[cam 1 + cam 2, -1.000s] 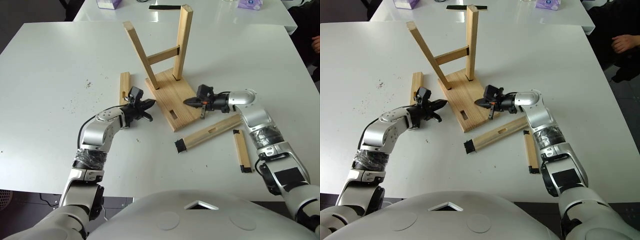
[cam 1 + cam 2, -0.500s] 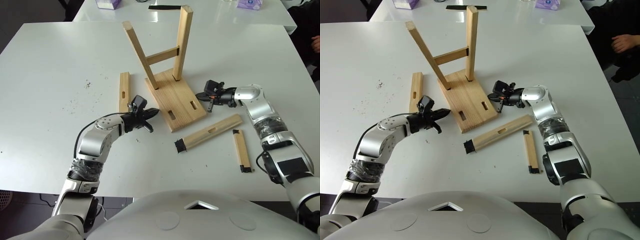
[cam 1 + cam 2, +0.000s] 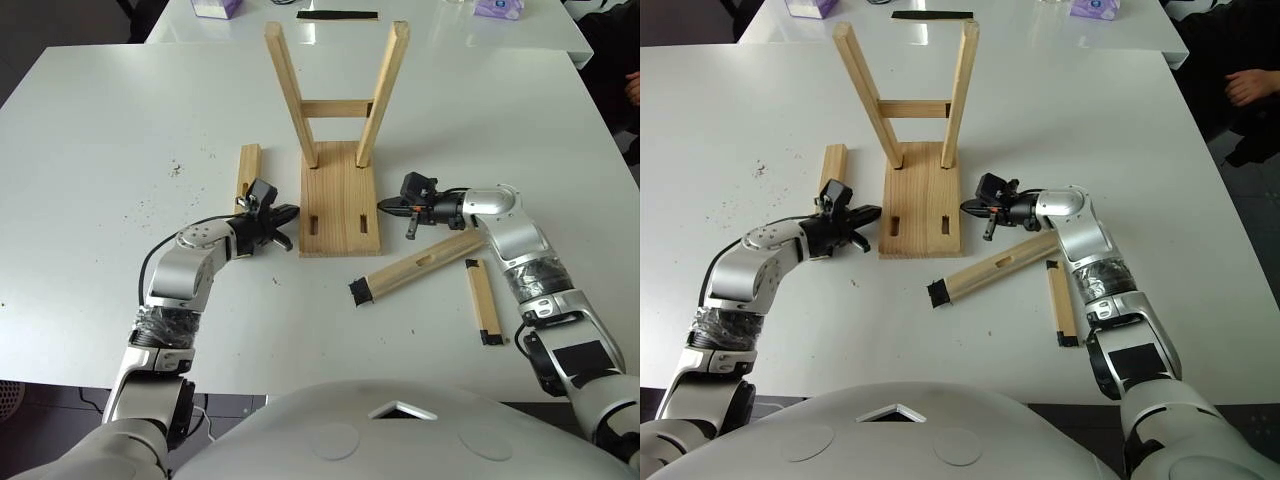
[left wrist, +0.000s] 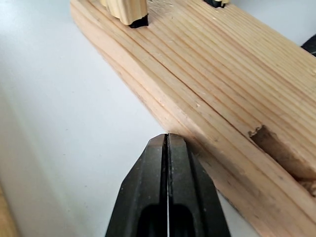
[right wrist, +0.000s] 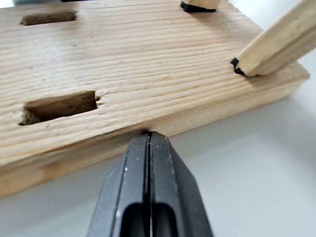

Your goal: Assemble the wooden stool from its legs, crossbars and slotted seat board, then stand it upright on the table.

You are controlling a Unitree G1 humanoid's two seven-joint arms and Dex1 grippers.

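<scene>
The slotted seat board lies flat mid-table, two legs standing in its far slots, joined by a crossbar. Its two near slots are open. My left gripper is shut, its tip against the board's left edge; the left wrist view shows the shut gripper meeting the board. My right gripper is shut, tip at the board's right edge, seen close as the gripper against the board's side. A loose slotted leg and a short crossbar lie near my right arm.
Another slotted leg lies left of the board, behind my left gripper. Dark crumbs dot the table's left side. A second table behind carries a black strip and small boxes.
The board with its two legs has turned from diagonal to square with the table front, its near end swinging left. Both shut grippers now touch its side edges.
</scene>
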